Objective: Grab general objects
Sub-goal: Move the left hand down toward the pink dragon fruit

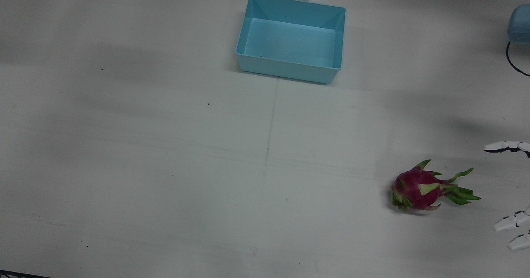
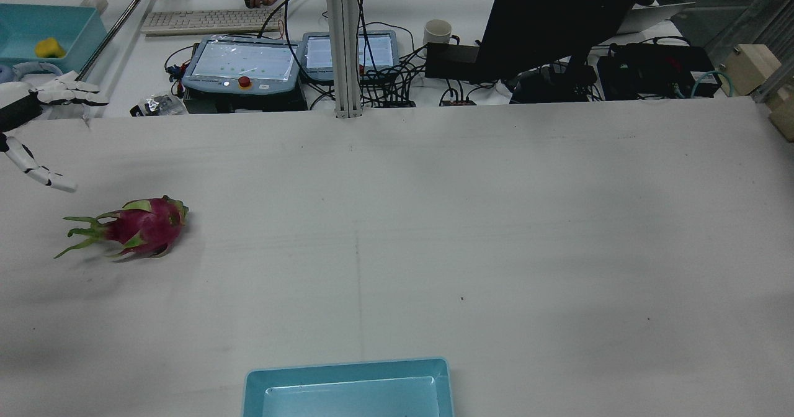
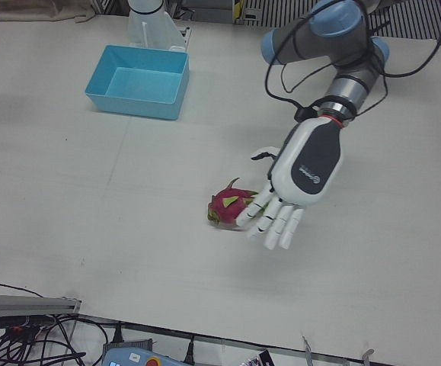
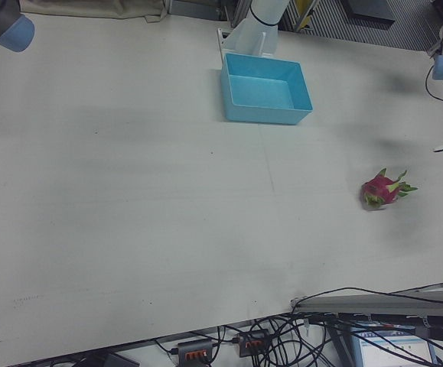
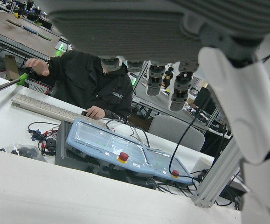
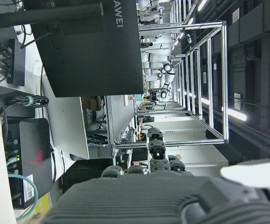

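A pink dragon fruit (image 1: pixel 418 189) with green scales lies on its side on the white table, on my left arm's half. It also shows in the rear view (image 2: pixel 142 226), the left-front view (image 3: pixel 230 206) and the right-front view (image 4: pixel 382 189). My left hand (image 3: pixel 300 179) hovers just beside the fruit's leafy end, open with fingers spread, holding nothing. Its fingertips (image 1: pixel 511 224) reach in at the front view's right edge, clear of the fruit. My right hand (image 6: pixel 158 196) shows only in its own view, fingers extended and empty.
An empty light-blue bin (image 1: pixel 290 69) stands at the table's robot-side edge in the middle, also in the rear view (image 2: pixel 347 367). Beyond the far edge, an operator desk holds teach pendants (image 2: pixel 245 63), a keyboard, a monitor (image 2: pixel 558 20) and cables.
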Available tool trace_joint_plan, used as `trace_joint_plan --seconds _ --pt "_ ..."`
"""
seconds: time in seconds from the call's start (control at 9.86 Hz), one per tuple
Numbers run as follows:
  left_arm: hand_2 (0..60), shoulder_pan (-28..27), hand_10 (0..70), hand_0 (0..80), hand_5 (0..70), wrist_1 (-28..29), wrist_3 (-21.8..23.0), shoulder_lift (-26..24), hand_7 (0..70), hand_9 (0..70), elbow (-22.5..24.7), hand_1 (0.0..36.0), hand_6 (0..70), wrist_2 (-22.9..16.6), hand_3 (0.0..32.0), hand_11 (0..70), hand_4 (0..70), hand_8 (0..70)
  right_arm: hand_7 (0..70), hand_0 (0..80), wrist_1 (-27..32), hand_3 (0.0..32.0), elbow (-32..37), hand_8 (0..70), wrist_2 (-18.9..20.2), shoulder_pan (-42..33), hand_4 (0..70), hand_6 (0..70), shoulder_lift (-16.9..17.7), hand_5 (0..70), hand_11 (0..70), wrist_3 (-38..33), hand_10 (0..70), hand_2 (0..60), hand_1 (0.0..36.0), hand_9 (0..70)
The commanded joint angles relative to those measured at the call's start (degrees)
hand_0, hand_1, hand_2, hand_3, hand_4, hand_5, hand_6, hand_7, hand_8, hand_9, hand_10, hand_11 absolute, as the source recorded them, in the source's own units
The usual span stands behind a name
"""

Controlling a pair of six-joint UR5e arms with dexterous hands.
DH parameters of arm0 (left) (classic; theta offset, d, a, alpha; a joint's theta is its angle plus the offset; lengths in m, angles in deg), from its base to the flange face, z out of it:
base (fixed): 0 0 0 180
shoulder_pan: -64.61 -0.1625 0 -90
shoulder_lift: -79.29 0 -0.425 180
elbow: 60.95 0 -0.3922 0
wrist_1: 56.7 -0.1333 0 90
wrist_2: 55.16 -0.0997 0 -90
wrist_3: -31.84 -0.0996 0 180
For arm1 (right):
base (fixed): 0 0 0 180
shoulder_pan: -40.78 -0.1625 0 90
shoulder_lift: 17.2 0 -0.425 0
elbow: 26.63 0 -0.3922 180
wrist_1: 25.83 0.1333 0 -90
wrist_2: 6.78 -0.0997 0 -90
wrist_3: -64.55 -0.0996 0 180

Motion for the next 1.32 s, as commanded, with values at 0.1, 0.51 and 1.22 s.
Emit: trace_joint_plan --seconds 0.1,0.51,1.22 --pt "12.1 -21.5 0.0 54.1 9.5 -25.4 -10.0 -15.5 14.1 1.4 3.4 23.9 0.0 14.1 0.0 0.0 3.0 0.0 0.0 0.0 0.0 0.0 0.0 0.0 0.0 0.0 0.0 0.0 0.0 0.0 0.0 0.1 0.0 0.0 0.0 0.0" --pt "18.4 -25.2 0.0 53.8 6.3 -23.8 -10.6 -15.4 11.7 0.9 -1.4 26.0 0.0 18.6 0.0 0.0 0.0 0.0 0.0 0.0 0.0 0.0 0.0 0.0 0.0 0.0 0.0 0.0 0.0 0.0 0.0 0.1 0.0 0.0 0.0 0.0" --pt "16.6 -19.7 0.0 52.1 0.8 -16.6 -17.1 -9.9 5.0 0.0 -6.4 26.0 0.0 17.9 0.8 0.0 0.0 0.0 0.0 0.0 0.0 0.0 0.0 0.0 0.0 0.0 0.0 0.0 0.0 0.0 0.0 0.1 0.0 0.0 0.0 0.0"
